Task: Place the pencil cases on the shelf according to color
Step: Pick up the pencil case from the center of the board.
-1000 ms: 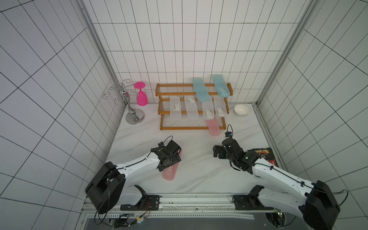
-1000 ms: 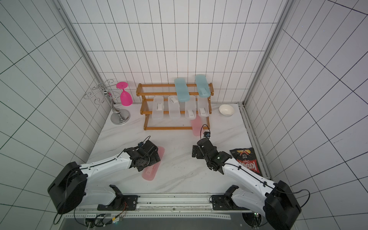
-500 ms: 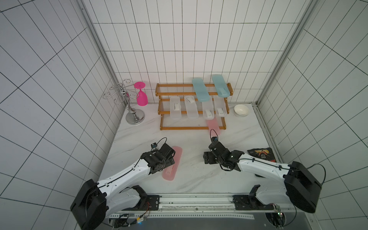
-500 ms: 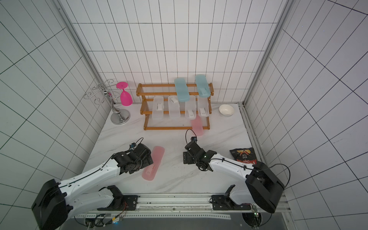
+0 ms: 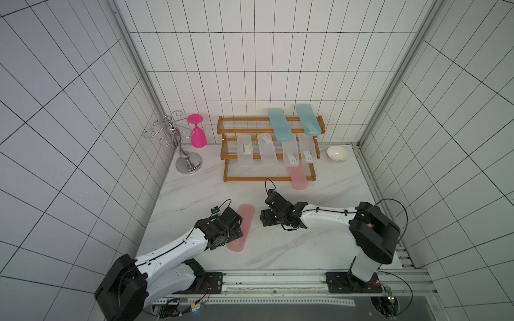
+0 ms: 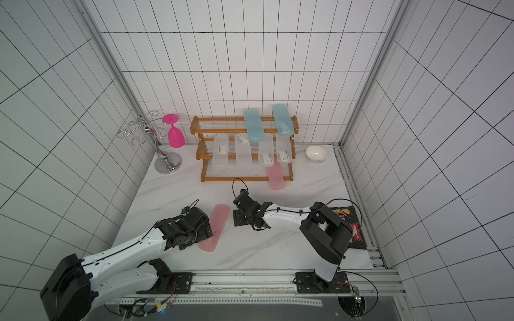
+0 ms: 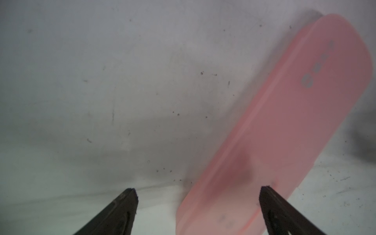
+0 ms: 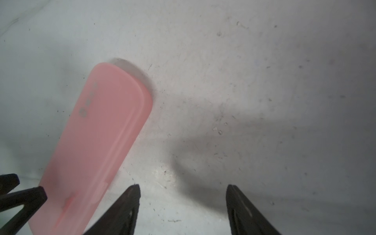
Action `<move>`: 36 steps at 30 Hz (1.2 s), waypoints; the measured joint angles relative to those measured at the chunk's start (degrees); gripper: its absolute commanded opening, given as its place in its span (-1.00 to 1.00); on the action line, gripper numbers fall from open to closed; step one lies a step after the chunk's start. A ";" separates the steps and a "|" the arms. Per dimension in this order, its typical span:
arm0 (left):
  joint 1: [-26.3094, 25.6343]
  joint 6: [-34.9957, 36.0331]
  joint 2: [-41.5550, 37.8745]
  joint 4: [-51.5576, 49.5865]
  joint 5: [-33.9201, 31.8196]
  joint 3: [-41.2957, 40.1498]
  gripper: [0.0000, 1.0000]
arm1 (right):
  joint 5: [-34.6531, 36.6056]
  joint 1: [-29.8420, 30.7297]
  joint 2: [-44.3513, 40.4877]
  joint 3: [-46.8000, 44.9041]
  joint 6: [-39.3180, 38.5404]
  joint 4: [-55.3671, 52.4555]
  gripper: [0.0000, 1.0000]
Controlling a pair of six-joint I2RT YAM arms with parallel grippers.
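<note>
On the shelf (image 5: 250, 179) sit two blue cases (image 5: 281, 126), four clear cases (image 5: 244, 151) and one pink case (image 5: 298, 178) (seven of eight). The last pink pencil case (image 5: 244, 222) lies on the table (image 5: 319, 250). The left gripper (image 7: 197, 189) and the right gripper (image 8: 183, 186) are spread, gripping nothing.

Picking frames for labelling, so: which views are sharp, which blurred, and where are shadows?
Both top views: sharp, evenly lit. Left wrist view: soft, pink pencil case blurred. Right wrist view: hazy, grey shadows on the table.

pink pencil case (image 6: 215, 228): flat on table (image 6: 278, 247); left gripper (image 6: 208, 233): over its edge; right gripper (image 6: 237, 219): just beside
</note>
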 measured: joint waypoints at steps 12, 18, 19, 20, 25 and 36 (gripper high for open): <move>-0.72 0.76 -1.38 3.52 3.98 -0.92 0.95 | -2.29 0.28 11.56 13.75 -0.79 -1.27 0.38; -1.84 0.68 -1.22 5.05 5.05 -0.92 0.95 | -3.15 -0.55 14.32 18.45 -2.10 -2.21 0.38; -2.16 0.59 -1.18 5.46 5.18 -0.94 0.95 | -3.43 -0.94 14.32 18.49 -2.27 -2.25 0.38; -2.58 0.55 -1.14 5.88 5.31 -0.94 0.95 | -3.67 -1.40 14.27 18.49 -2.49 -2.27 0.38; -5.05 -0.04 0.00 7.98 5.68 -0.94 0.95 | -3.56 -4.28 11.34 17.14 -3.76 -3.58 0.38; -13.64 -2.54 10.54 10.93 4.33 4.68 0.95 | 0.68 -6.93 -9.42 1.27 -4.15 -5.33 0.38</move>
